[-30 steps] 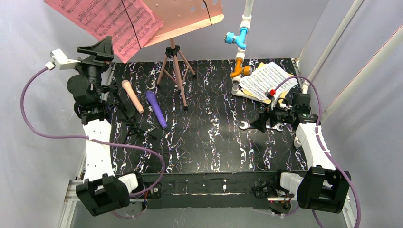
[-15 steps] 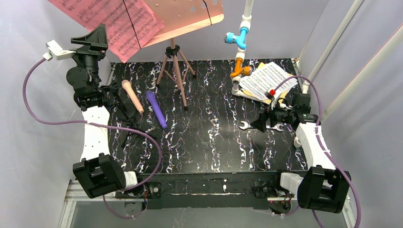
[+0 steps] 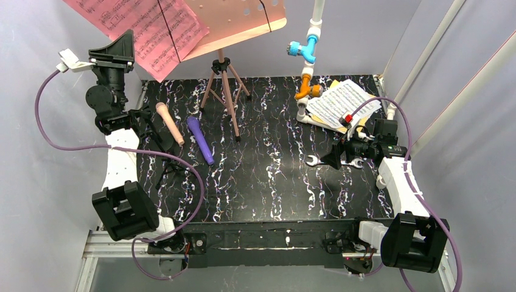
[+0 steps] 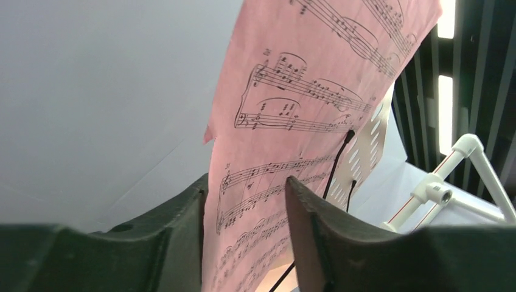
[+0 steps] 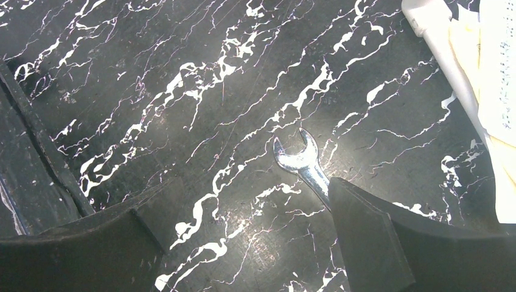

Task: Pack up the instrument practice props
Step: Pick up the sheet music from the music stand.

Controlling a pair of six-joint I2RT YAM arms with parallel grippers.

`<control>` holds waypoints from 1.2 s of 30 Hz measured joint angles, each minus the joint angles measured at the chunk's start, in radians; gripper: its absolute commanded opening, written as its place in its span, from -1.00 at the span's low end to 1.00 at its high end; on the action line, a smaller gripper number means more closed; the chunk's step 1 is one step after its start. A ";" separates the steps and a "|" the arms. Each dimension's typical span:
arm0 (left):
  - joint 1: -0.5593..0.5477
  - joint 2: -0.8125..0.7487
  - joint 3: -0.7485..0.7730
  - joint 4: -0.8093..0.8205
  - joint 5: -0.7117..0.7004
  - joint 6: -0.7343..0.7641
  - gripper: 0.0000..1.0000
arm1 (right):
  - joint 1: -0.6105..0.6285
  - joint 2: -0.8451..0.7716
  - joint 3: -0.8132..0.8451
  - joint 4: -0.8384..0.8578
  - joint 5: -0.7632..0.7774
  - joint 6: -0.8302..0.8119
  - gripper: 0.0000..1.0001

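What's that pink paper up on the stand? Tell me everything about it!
The pink music sheet is thin paper printed with black staves and notes. It lies tilted on the salmon-pink music rest, a thin black wire crossing it, and its lower corner hangs past the rest's edge. The sheet's left edge sits between the fingers of the left pincer, which stand slightly apart either side of it.

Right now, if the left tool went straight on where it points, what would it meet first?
The pink music sheet, which hangs between the left tool's fingers. The perforated music rest stands behind it; how far, I cannot tell.
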 measured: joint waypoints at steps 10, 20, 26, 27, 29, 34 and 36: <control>0.005 -0.004 0.000 0.081 0.016 0.023 -1.00 | 0.000 0.000 0.000 0.000 0.004 -0.006 0.97; 0.062 -0.169 -0.157 0.112 -0.129 0.060 -1.00 | 0.000 0.000 0.000 0.000 0.011 -0.011 0.97; 0.074 -0.181 -0.220 0.138 -0.185 0.025 -1.00 | 0.000 0.000 0.000 0.000 0.020 -0.011 0.97; 0.074 -0.181 -0.219 0.145 -0.183 0.024 -1.00 | 0.000 0.000 0.000 0.000 0.020 -0.011 0.97; 0.074 -0.186 -0.211 0.160 -0.171 0.024 -1.00 | 0.000 0.000 0.000 0.000 0.021 -0.011 0.97; 0.072 -0.194 -0.101 0.198 -0.090 0.033 -1.00 | 0.000 0.000 0.000 0.000 0.023 -0.011 0.97; 0.065 -0.204 -0.048 0.216 -0.047 0.042 -1.00 | 0.000 0.000 0.000 0.000 0.023 -0.012 0.97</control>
